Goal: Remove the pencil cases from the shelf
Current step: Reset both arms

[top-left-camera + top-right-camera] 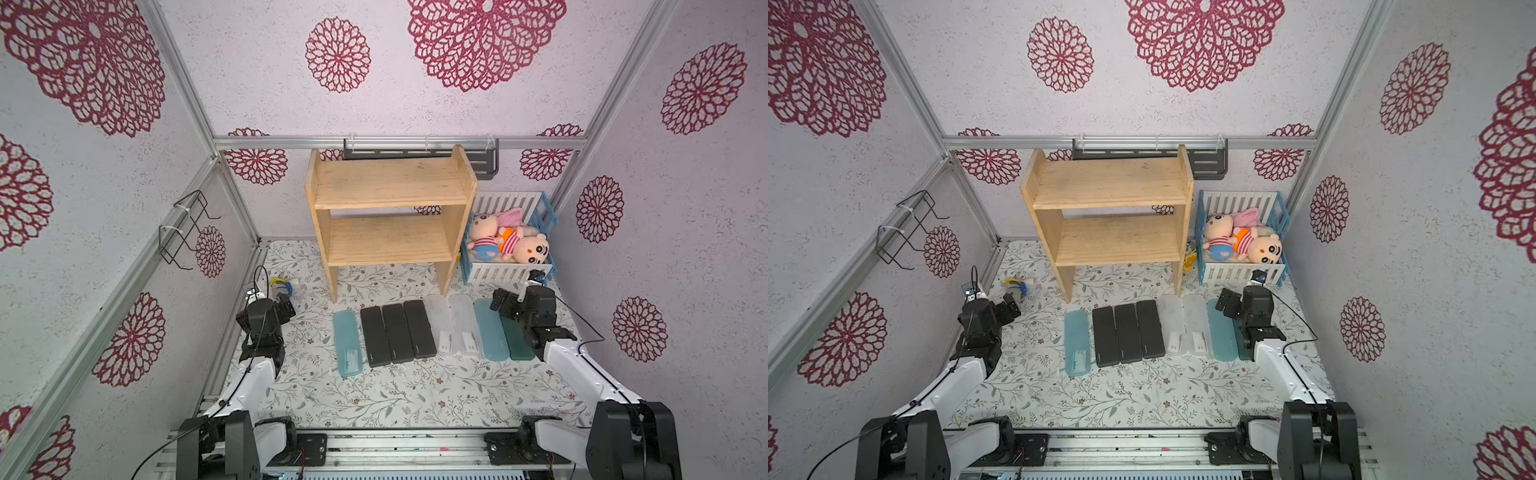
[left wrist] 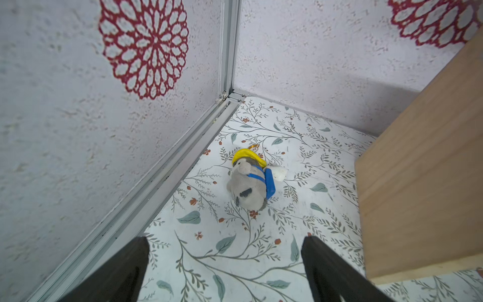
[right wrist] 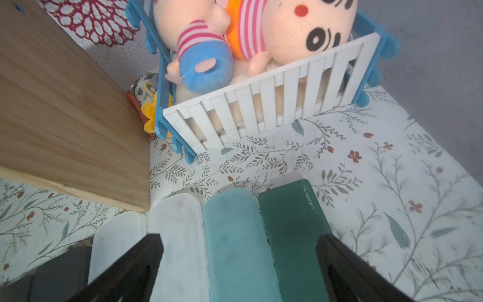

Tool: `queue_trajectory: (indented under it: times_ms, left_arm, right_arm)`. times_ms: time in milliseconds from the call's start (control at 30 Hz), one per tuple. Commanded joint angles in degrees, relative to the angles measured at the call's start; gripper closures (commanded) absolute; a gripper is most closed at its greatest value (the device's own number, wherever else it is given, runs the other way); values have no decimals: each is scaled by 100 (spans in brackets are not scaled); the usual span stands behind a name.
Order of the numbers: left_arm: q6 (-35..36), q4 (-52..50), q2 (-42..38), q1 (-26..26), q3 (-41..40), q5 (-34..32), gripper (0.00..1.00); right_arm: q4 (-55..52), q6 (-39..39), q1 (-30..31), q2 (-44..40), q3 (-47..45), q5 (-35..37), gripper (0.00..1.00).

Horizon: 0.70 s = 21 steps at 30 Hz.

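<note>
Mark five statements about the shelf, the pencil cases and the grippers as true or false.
1. Both tiers of the shelf are bare. True.
2. The pencil cases are stacked in a pile. False: they lie side by side in a row on the table.
3. The three dark grey cases lie next to one another. True.
4. The right gripper is shut on the dark green case. False: the right gripper is open and the dark green case lies free.
5. The left gripper grips the grey plush toy. False: the left gripper is open and the grey plush toy lies apart from it.
</note>
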Motion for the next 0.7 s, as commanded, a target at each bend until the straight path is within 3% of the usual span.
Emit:
queue_trajectory:
  times_ms: [0,100,333,467,667]
  left_arm:
    - [154,1510,467,180,-290,296,3]
    - [175,2645,1016,318,-546,714,3]
    - [162,3819,2053,404,-596,1288,3]
    - [125,3606,1941,403,-606,1242,3]
    - [259,3600,1963,402,-583,1580,3]
  right_arm:
    - [1562,-639,-66,172,-76,-46,1]
    - [2520,-931,-87,464,-378,-25,1]
    - [5050,-999,-71,1432,-1338,-128,1]
    - [5763,-1292,44,1605,-1604,-373,1]
    - [7670,-1570,382,1840,-2544,61,1]
